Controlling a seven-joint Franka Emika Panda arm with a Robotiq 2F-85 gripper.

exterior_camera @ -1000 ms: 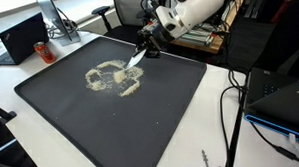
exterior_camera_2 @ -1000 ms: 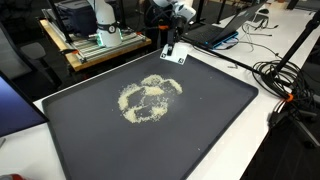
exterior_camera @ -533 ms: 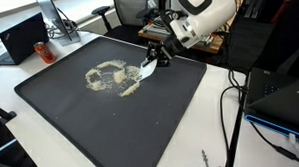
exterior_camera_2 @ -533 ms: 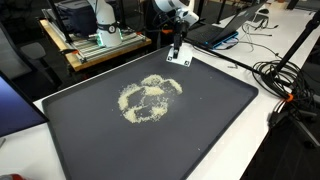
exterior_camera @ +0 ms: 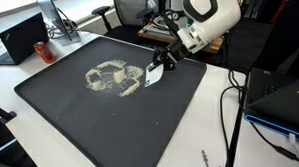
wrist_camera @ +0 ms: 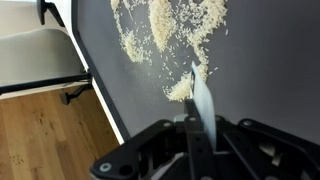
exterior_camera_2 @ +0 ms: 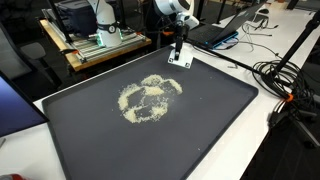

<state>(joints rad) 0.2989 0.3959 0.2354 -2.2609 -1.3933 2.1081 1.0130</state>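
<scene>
In an exterior view, the black mat (exterior_camera: 101, 130) lies bare from 4 to 8 o'clock of the grain pile (exterior_camera: 109, 77), leaving wide room for a pass. At 3 o'clock the gripper (exterior_camera: 161, 61), clamped on a white scraper (exterior_camera: 154, 76), stands just beside the pile. Past the mat's rim, a laptop (exterior_camera: 23, 38) and a small container (exterior_camera: 45, 53) stand at 10 o'clock, and cables (exterior_camera: 230, 106) lie at 4 o'clock.
</scene>
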